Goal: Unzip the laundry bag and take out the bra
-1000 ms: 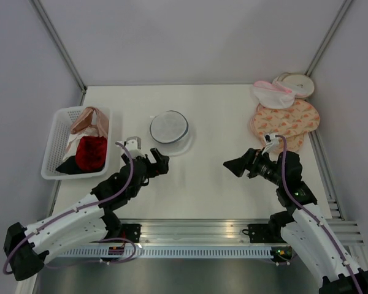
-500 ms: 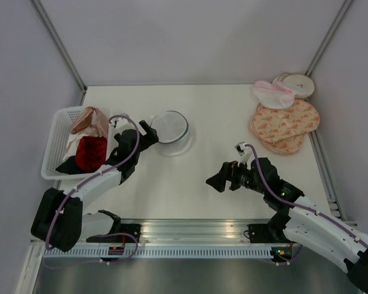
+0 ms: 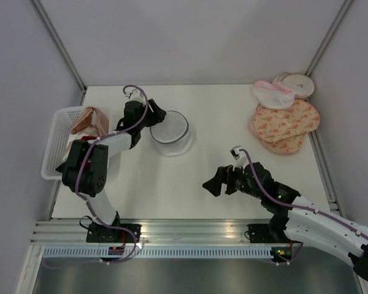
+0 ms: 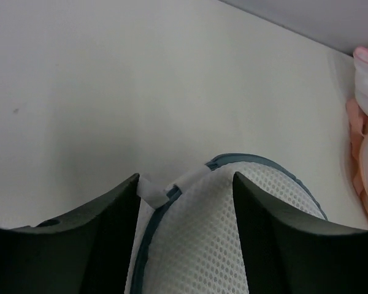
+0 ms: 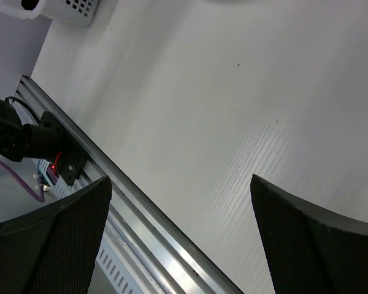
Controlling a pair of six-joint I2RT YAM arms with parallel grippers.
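Note:
The laundry bag [image 3: 170,130], a round white mesh drum with a dark rim, stands left of the table's middle. My left gripper [image 3: 154,116] is at its upper left edge. In the left wrist view the bag's mesh [image 4: 233,233] and a white tab [image 4: 148,190] on its blue-grey rim lie between the fingers of my left gripper [image 4: 185,177], whose jaws stand apart; the left finger touches the tab. My right gripper [image 3: 210,187] hovers open over bare table near the front, and in its own view the right gripper [image 5: 179,180] holds nothing. The bra is hidden.
A white basket [image 3: 55,147] with a peach strappy garment [image 3: 89,120] sits at the left edge, partly behind my left arm. Flat peach patterned rounds [image 3: 285,125] and a pink-trimmed mesh pouch [image 3: 273,95] lie at the back right. A metal rail [image 3: 190,229] runs along the front.
My left arm has swung back from beside the bag to its rim, and its jaws have narrowed. My right gripper has moved left and toward the front, still open.

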